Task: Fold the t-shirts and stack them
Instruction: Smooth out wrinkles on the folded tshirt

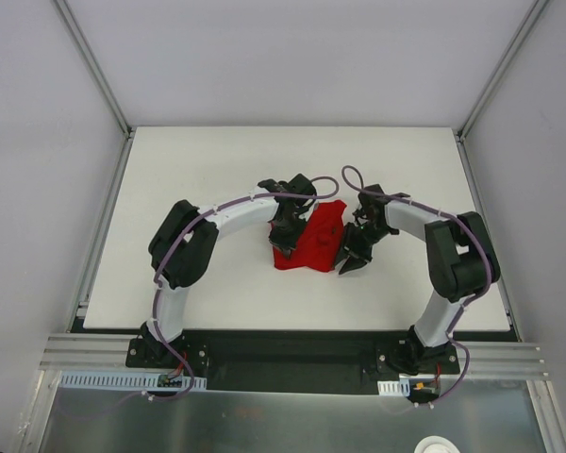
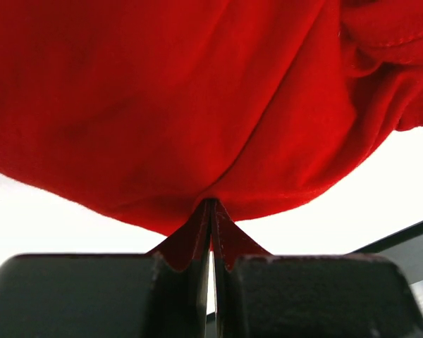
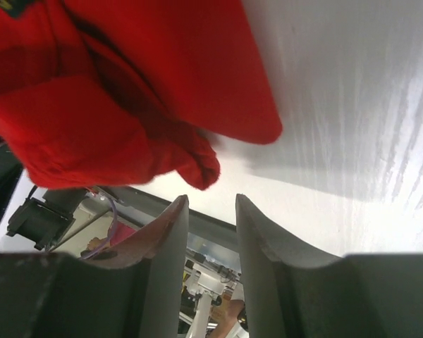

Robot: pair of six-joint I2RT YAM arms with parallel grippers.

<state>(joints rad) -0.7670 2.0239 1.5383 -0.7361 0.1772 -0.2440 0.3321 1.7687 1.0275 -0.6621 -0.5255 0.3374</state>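
The red t-shirt (image 1: 311, 241) lies bunched in the middle of the white table, between my two arms. My left gripper (image 1: 285, 231) sits at its left edge. In the left wrist view the left gripper (image 2: 211, 208) is shut on a pinch of the t-shirt (image 2: 183, 105), and the cloth hangs in a taut sheet above the jaws. My right gripper (image 1: 351, 260) is at the shirt's right side. In the right wrist view the right gripper (image 3: 211, 204) stands open with nothing between its fingers, just below a bunched corner of the t-shirt (image 3: 127, 91).
The white table (image 1: 217, 170) is enclosed by pale walls with metal frame posts at the back corners. A black strip and an aluminium rail (image 1: 292, 359) run along the near edge where the arm bases are bolted.
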